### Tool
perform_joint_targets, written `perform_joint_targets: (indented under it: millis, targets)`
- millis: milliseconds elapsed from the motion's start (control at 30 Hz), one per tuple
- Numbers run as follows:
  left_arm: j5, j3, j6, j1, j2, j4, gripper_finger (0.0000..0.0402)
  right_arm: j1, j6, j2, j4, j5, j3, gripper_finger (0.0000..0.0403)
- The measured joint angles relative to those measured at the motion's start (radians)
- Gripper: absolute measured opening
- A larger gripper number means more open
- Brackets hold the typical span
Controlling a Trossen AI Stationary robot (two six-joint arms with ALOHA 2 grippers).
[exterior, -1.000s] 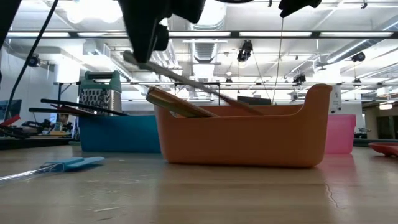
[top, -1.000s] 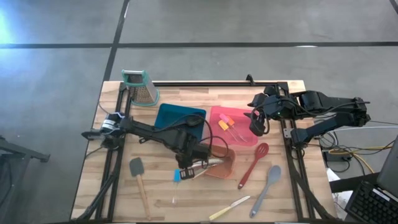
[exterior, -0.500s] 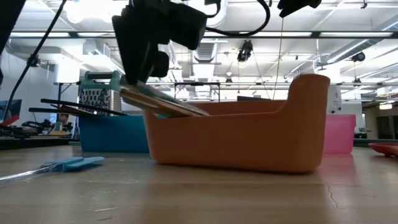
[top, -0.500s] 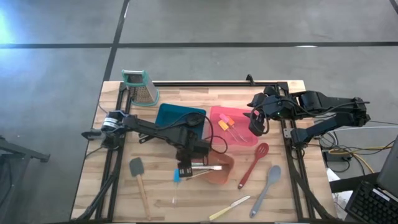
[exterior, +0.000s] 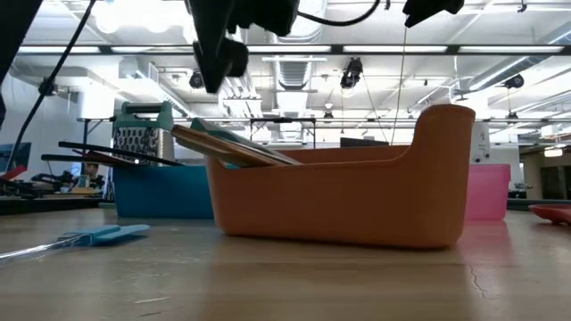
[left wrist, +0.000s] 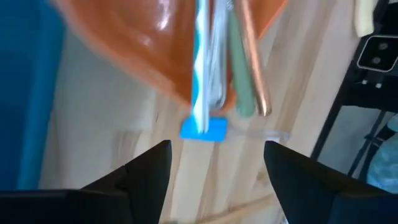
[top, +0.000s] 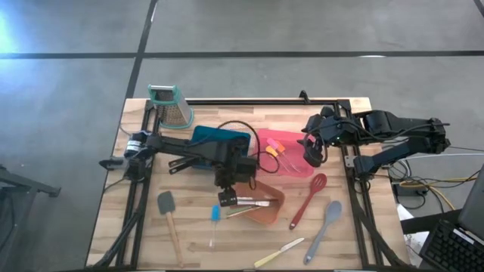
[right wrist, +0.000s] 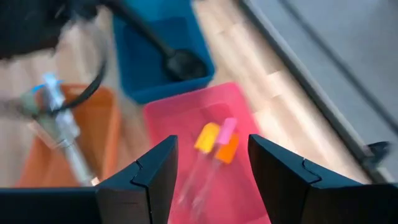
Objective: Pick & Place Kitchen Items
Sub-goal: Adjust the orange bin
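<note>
An orange tray (top: pixel 268 205) stands at the table's middle. Several slim utensils (top: pixel 246 204) lie in it, their handle ends (exterior: pixel 227 145) resting on its left rim and sticking out over the table. My left gripper (top: pixel 227 196) hangs open just above those handle ends (left wrist: pixel 214 93), with nothing between its fingers. My right gripper (top: pixel 310 153) waits open above the right end of the pink tray (top: pixel 291 168), which holds small spatulas (right wrist: pixel 214 140). A blue-headed small spatula (top: pixel 215 214) lies on the wood below my left gripper.
A blue tray (top: pixel 219 140) with a black spoon (right wrist: pixel 177 62) sits just left of the pink one. The grater (top: pixel 171 106) stands at the far left corner. On the wood lie a black spatula (top: pixel 168 211), a red spoon (top: pixel 308 200), a grey spoon (top: pixel 325 224) and a pale knife (top: pixel 278 252).
My left gripper has opened and let go of a utensil it held slanting over the orange tray. The utensil now rests with the others on the tray's left rim. The gripper has then risen and drawn slightly toward the far edge. The tray has slid a little toward the left.
</note>
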Motion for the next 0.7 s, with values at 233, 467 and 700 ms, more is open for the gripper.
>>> perform_joint_targets:
  millis: [233,467,700]
  targets:
    - [-0.241,0.075,-0.045,0.001,-0.072,-0.191,0.0259,0.094,0.024,-0.001,-0.038,-0.111,-0.008,0.0186]
    - [-0.481,0.042,-0.126,-0.002,-0.204,-0.183,0.0259,0.313,0.232,0.003,0.026,-0.109,-0.085,0.0157]
    - [-0.638,0.038,-0.119,0.004,-0.36,-0.173,0.0259,0.487,0.332,0.125,0.368,-0.01,-0.158,0.0083]
